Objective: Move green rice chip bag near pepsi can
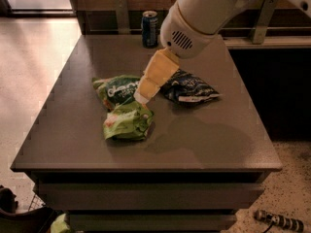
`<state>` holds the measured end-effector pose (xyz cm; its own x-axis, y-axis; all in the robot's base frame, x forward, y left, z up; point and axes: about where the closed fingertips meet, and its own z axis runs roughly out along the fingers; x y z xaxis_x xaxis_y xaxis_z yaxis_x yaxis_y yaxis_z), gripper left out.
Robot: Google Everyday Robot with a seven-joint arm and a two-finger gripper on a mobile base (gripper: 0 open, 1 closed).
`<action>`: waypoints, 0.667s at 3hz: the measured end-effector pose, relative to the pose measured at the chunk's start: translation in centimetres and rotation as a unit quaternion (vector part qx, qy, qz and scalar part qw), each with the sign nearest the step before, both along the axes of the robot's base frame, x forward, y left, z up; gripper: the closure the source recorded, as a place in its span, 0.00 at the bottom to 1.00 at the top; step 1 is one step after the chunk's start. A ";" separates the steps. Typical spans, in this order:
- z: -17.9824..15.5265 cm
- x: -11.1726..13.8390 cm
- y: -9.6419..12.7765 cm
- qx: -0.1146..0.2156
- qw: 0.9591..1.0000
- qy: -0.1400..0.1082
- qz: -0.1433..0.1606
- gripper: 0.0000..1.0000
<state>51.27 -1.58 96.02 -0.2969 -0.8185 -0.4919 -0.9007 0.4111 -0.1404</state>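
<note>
The green rice chip bag [121, 106] lies on the left middle of the grey table [73, 140], dark green end with white lettering toward the back, lime green end toward the front. The pepsi can [149, 29] stands upright at the table's back edge, well apart from the bag. My gripper [141, 97] hangs from the white arm coming in from the upper right; its yellowish tip is over the bag's right edge.
A dark navy bag [189, 87] with white lettering lies right of the green bag, partly behind the arm. A dark cabinet side [277, 81] stands right of the table. Floor lies to the left and front.
</note>
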 end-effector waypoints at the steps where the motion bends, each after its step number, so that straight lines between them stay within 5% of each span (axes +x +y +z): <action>1: -0.7 0.1 0.6 0.003 0.999 0.015 -0.044 0.00; 2: -0.6 0.1 0.6 0.004 0.999 0.015 -0.045 0.00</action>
